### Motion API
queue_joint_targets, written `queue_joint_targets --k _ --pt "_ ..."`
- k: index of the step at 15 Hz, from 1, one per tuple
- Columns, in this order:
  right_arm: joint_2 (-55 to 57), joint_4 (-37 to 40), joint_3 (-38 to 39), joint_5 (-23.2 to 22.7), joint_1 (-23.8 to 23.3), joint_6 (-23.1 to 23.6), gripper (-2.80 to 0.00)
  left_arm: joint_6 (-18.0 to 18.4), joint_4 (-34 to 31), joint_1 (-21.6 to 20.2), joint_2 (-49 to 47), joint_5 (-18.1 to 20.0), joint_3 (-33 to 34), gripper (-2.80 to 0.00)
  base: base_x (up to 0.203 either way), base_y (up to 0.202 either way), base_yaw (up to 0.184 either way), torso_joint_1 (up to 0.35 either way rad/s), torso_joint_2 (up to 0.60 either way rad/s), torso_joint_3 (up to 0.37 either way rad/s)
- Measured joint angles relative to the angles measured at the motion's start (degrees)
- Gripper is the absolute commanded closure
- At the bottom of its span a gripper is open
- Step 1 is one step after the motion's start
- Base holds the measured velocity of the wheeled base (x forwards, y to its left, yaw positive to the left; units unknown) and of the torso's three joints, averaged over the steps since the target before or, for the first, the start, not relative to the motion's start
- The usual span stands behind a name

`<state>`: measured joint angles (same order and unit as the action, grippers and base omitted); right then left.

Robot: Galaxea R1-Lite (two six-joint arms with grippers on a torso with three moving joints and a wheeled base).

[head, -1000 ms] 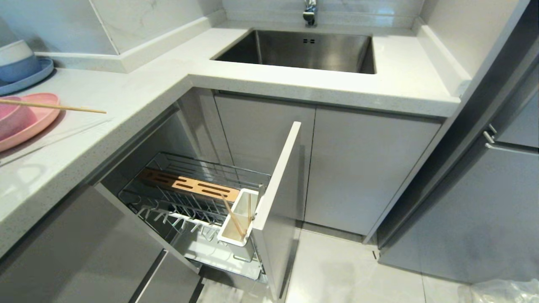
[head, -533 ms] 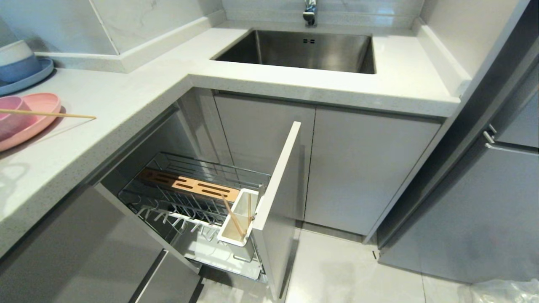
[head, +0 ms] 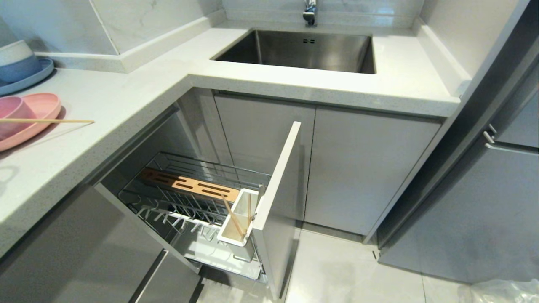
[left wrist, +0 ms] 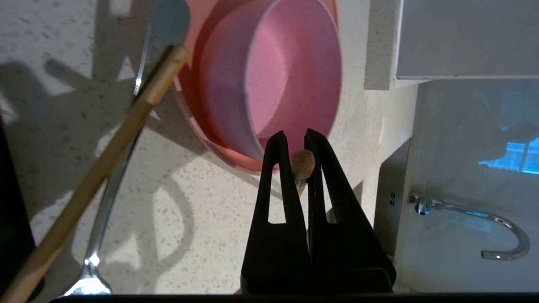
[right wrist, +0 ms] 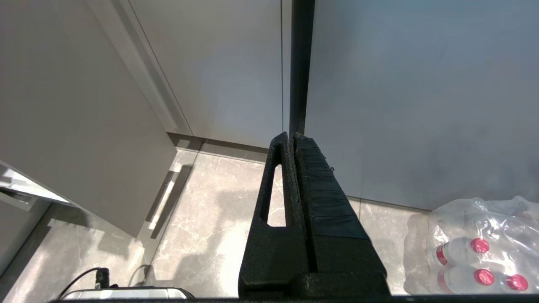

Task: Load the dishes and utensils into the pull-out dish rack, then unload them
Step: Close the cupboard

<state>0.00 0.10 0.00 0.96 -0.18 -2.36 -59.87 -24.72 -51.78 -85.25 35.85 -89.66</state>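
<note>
The left gripper, jaws clamped on a chopstick over the pink bowl, seems to be unloading; next, lay it on the counter.

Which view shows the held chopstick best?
The head view: the chopstick shows nearly full length over the pink plate. The left wrist view shows only its end, pinched in the left gripper. The right wrist view shows none of it.

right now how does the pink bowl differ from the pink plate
The matte pink round bowl is smaller and deep-walled; the matte pink round plate is wider and shallow. The bowl sits on the plate; the plate lies on the speckled white countertop. Both share colour and finish.
</note>
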Motion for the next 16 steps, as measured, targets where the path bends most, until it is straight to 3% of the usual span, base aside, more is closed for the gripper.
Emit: queue_joint_targets --k 5,6,16 --pt "0.00 0.00 0.00 0.00 0.00 -0.01 0.00 0.33 0.17 -0.37 -0.70 0.00 0.53 0.00 0.000 0.000 0.000 0.000 0.00 0.000" --pt "0.00 0.00 0.00 0.00 0.00 0.00 0.00 0.44 0.17 -0.42 -0.77 0.00 0.55 -2.80 0.000 0.000 0.000 0.000 0.00 0.000" --pt "0.00 0.00 0.00 0.00 0.00 0.02 0.00 0.55 1.46 -1.66 -0.70 -0.20 0.36 -2.80 0.000 0.000 0.000 0.000 0.00 0.000"
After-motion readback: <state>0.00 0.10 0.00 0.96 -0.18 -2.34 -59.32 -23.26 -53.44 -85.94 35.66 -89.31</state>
